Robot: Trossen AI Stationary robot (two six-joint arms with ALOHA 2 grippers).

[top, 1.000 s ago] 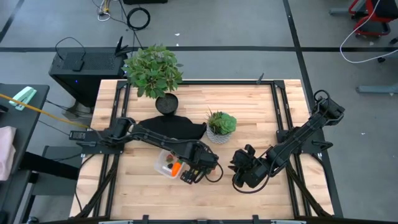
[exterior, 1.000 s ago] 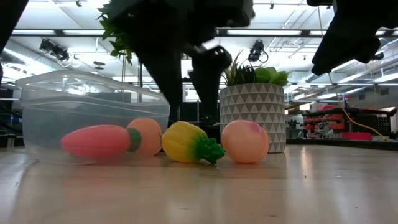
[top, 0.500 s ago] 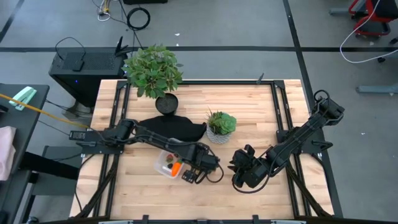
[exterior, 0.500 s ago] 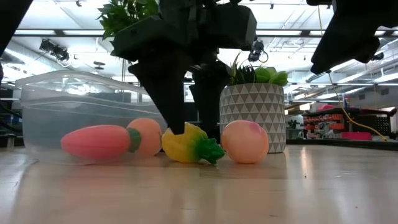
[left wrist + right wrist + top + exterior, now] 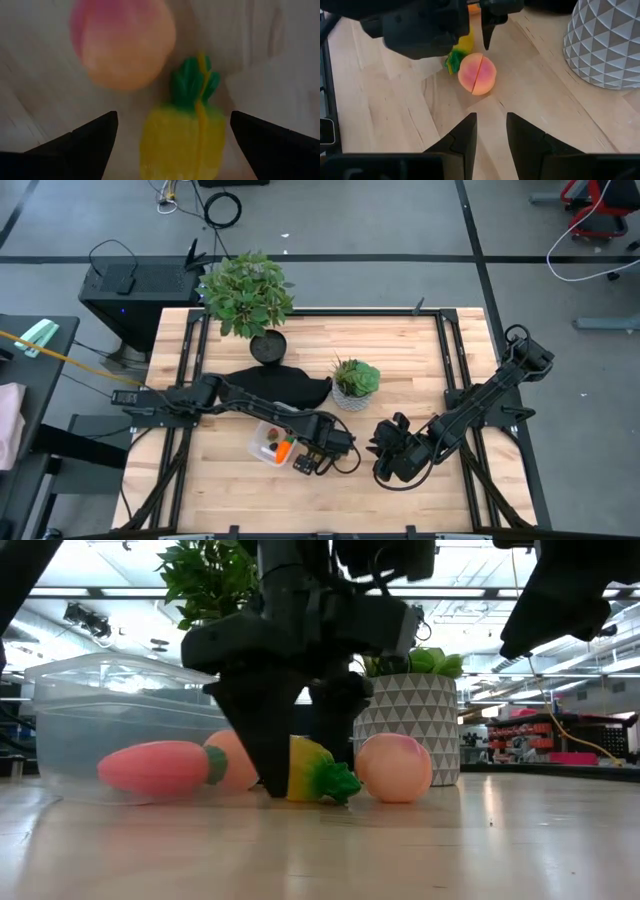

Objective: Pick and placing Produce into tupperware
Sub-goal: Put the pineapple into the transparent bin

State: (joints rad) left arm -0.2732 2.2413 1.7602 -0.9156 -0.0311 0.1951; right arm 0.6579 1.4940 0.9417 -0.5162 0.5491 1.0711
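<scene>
The left gripper (image 5: 172,132) is down at the pale wooden worktop (image 5: 420,350), its two dark fingers (image 5: 87,137) spread wide with the yellow toy pineapple (image 5: 182,135) lying between them, its green leafy top pointing away from the fingertips; in the low view one finger (image 5: 265,730) stands just in front of the pineapple (image 5: 315,772) and reaches almost to the wood. Just past the fingertips, beside the pineapple's crown, lies the pink-orange toy peach (image 5: 122,42), which the low view shows resting on the worktop near a white pot with a triangle pattern (image 5: 405,725) that holds a small green plant. To the other side of the fingers lies the toy carrot (image 5: 160,767) with a round orange fruit (image 5: 235,755) behind it, both inside the clear tupperware (image 5: 130,710). The right gripper (image 5: 490,125) hangs above the worktop well back from the peach (image 5: 477,74), its fingers (image 5: 462,132) a little apart and holding nothing. A larger leafy potted plant (image 5: 247,295) stands at the far edge of the worktop. Beyond the table the room shows a grey floor (image 5: 380,220) with dark seams and loose cables, and ceiling lights and shelving behind
</scene>
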